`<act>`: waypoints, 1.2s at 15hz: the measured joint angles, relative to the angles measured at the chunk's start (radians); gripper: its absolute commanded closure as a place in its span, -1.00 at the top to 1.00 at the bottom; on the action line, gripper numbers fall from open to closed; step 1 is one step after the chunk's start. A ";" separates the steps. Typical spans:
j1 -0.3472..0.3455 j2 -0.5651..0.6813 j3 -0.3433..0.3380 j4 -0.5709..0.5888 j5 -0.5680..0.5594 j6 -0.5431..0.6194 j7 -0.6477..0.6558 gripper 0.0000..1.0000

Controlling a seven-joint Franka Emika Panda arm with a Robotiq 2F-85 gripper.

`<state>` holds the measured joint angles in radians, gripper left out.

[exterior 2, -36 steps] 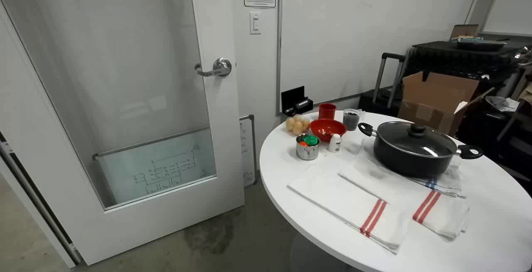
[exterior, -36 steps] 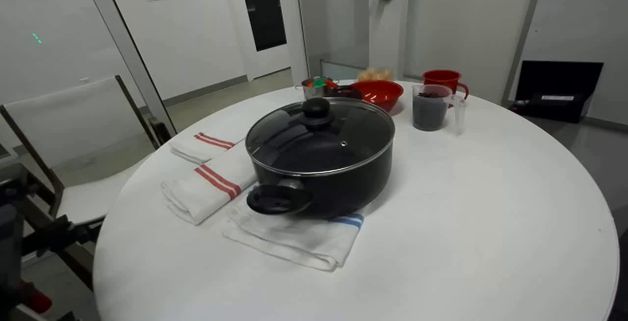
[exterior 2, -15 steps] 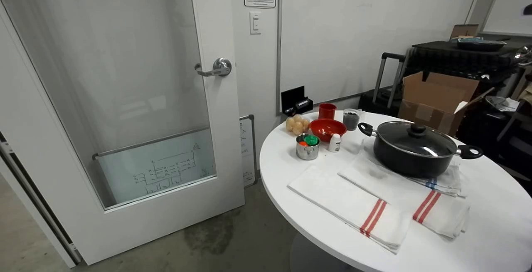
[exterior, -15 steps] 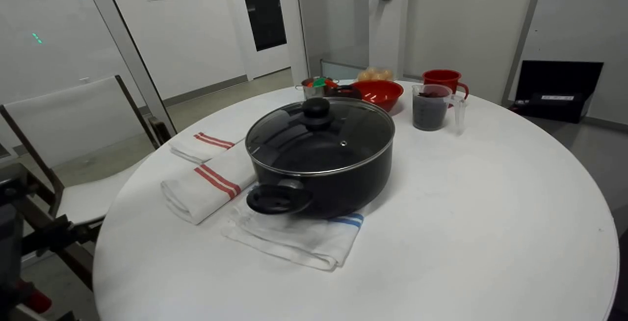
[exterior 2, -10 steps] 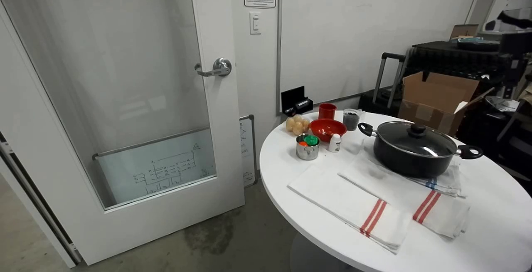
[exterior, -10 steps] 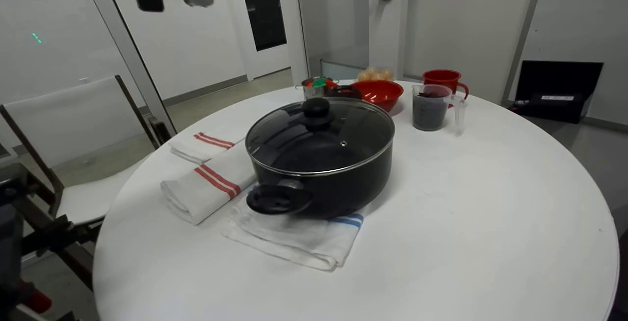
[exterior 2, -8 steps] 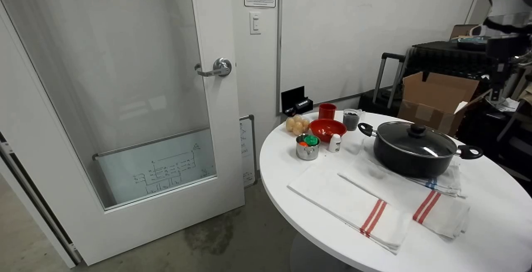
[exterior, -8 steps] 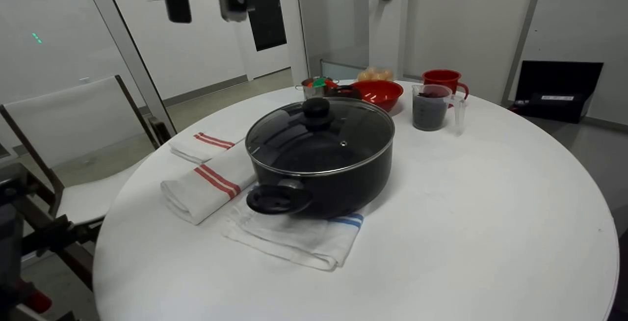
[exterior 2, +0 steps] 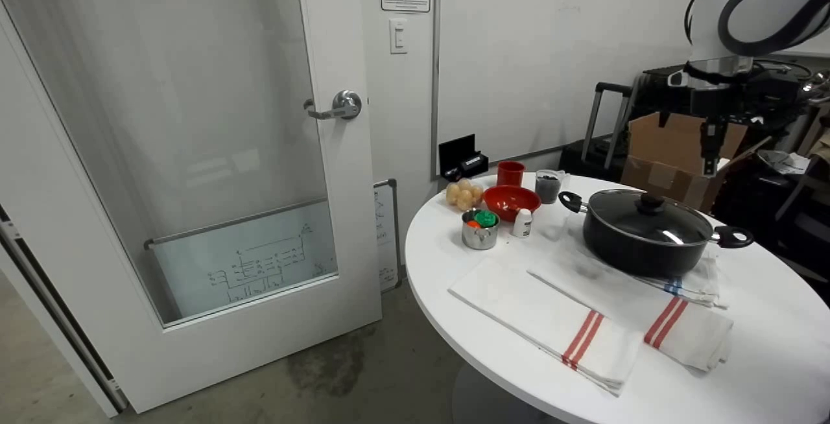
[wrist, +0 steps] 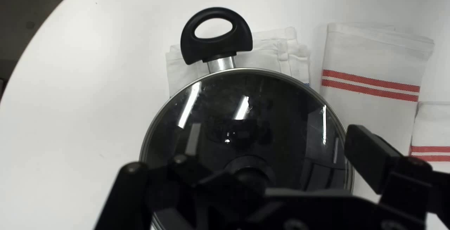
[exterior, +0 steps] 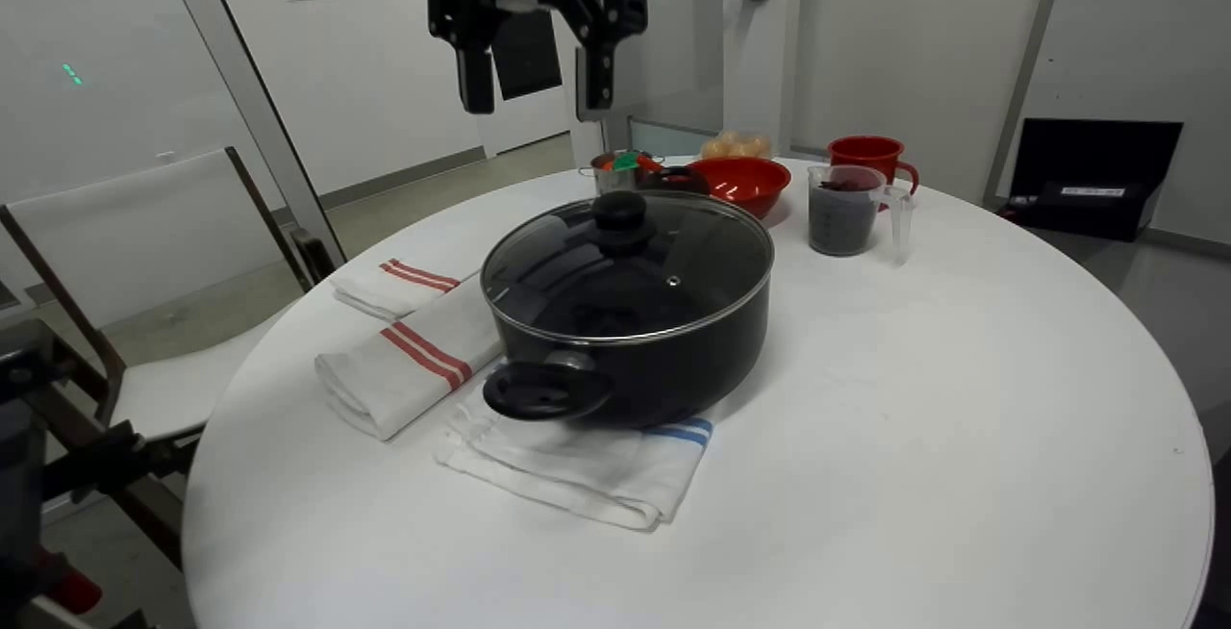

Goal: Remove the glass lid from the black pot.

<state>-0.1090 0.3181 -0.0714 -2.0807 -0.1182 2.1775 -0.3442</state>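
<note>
The claw (exterior: 536,95) hangs above the black pot (exterior: 664,379), fingers (exterior: 476,81) spread wide, gripping nothing. Spread also reads in the wrist view; in an exterior view the fingers (exterior 2: 711,143) are edge-on and their gap cannot be judged, though the white arm (exterior 2: 752,22) above them shows there. Position of the glass lid (exterior: 577,292): below the claw, apart from it, seated on the rim of the pot. Its black knob (exterior: 619,213) is in plain sight in both exterior views; in the wrist view it is partly covered by the claw's body. Wrist view takes in a single pot handle (wrist: 218,47); both exterior views take in two. Under the pot: blue-striped towel (exterior: 587,475). Beside the pot: two red-striped towels (exterior: 423,364), the second farther out; present in all three views. Near the pot, on the white worktop (exterior: 962,437), in both exterior views: red bowl (exterior: 745,188), metal cup (exterior 2: 480,237), red mug (exterior: 870,156), measuring cup (exterior: 842,215) with dark contents. A small white bottle (exterior 2: 522,223), near the pot as well, shows in an exterior view alone. Likewise the cardboard box (exterior 2: 668,174), beyond the pot and off the worktop.
</note>
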 measured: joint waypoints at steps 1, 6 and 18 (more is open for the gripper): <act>0.000 0.029 0.006 0.021 -0.002 0.001 0.000 1.00; 0.000 0.155 0.026 0.101 -0.003 0.046 0.000 1.00; -0.016 0.299 0.032 0.193 -0.004 0.151 -0.011 1.00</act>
<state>-0.1248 0.6173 -0.0394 -1.8874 -0.1223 2.3286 -0.3553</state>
